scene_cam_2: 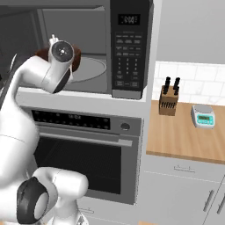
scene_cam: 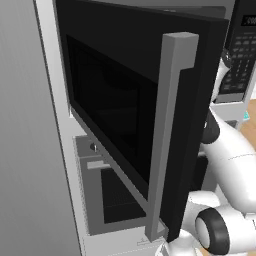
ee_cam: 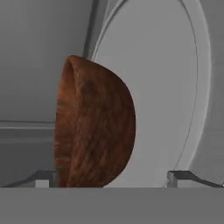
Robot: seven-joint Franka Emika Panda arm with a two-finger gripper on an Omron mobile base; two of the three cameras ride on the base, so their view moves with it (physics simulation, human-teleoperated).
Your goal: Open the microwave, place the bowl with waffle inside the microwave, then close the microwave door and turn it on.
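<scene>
The microwave [scene_cam_2: 127, 52] stands open, and its door [scene_cam: 115, 100] with the tall grey bar handle [scene_cam: 167, 135] is swung out toward the left base view. A brown bowl [ee_cam: 94, 131] sits on the pale round turntable [ee_cam: 166, 87] inside the cavity; its edge [scene_cam_2: 78, 58] peeks out behind my hand in the right base view. The bowl's inside is turned away, so the waffle is hidden. My gripper [ee_cam: 111, 178] reaches into the cavity and is open. One fingertip [ee_cam: 43, 177] is close beside the bowl; the other fingertip [ee_cam: 179, 176] is well apart from it.
A grey oven [scene_cam_2: 88, 158] with a horizontal handle sits under the microwave. To the right, a wooden counter [scene_cam_2: 180, 136] carries a knife block [scene_cam_2: 168, 100] and a small scale [scene_cam_2: 202, 116]. The open door fills the space left of the arm.
</scene>
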